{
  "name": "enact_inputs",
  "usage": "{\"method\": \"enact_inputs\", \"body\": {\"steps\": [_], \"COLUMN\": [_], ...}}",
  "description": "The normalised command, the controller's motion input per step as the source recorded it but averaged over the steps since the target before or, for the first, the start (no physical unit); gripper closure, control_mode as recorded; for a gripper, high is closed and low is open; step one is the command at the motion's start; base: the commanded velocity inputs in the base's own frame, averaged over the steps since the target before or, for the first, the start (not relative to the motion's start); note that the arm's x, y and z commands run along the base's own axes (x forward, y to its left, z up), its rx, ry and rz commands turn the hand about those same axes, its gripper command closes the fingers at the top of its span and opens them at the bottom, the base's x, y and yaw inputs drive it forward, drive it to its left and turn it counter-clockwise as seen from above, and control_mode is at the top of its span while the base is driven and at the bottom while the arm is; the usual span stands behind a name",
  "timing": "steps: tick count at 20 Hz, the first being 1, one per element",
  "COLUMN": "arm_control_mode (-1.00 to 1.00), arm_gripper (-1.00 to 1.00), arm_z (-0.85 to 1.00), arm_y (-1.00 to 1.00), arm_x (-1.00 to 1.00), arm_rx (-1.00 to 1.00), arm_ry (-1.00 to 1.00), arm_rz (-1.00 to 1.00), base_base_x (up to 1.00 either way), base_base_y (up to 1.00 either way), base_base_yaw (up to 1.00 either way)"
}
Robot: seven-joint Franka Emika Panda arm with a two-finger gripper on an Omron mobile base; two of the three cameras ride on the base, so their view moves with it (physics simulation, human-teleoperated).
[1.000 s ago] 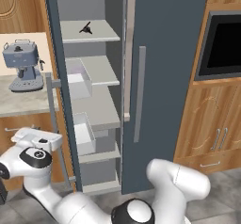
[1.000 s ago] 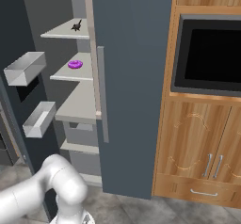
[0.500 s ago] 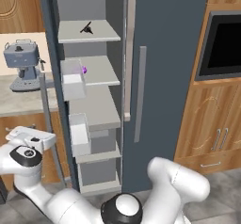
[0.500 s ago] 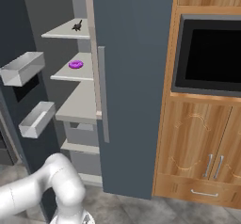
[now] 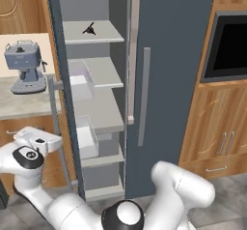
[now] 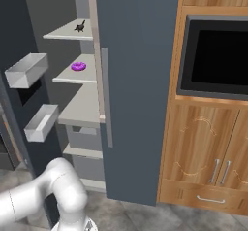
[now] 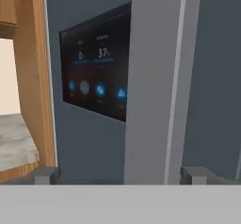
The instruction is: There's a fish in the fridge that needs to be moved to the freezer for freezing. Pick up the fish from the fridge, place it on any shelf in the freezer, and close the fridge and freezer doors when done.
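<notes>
The claw stood wide, straddling the handle of the open door with the black panel. The fish lay on the top shelf.

- A big white robot arm is seen, made of fat, round, smooth tubes.
- The parts are joined like bent elbows, with soft rounded corners.
- A round black cap with a small grey middle is seen on a joint in the left base view.
- A second black ring with a white dot is seen on another joint.
- A flat white block with small dark marks is seen on the arm's end.
- In the right base view the arm is plain white and shiny.
</notes>
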Motion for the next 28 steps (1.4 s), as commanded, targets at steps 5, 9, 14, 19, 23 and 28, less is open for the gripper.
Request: {"method": "enact_inputs", "body": {"steps": [5, 9, 14, 19, 23, 28], "arm_control_mode": [-1.00, -1.00, -1.00, -1.00, -1.00, -1.00], "arm_gripper": [-1.00, -1.00, -1.00, -1.00, -1.00, -1.00], "arm_z": [-0.26, -0.21, -0.16, -0.17, -0.06, 0.00], "arm_y": [-1.00, -1.00, -1.00, -1.00, -1.00, -0.74], "arm_x": [0.26, 0.14, 0.25, 0.46, 0.51, 0.51], "arm_rx": [0.08, 0.10, 0.10, 0.06, 0.07, 0.11], "arm_ry": [0.00, 0.00, 0.00, 0.00, 0.00, -0.01], "arm_rz": [0.00, 0.00, 0.00, 0.00, 0.00, 0.00], "base_base_x": [0.00, 0.00, 0.00, 0.00, 0.00, 0.00], "base_base_y": [0.00, 0.00, 0.00, 0.00, 0.00, 0.00], "base_base_yaw": [0.00, 0.00, 0.00, 0.00, 0.00, 0.00]}}
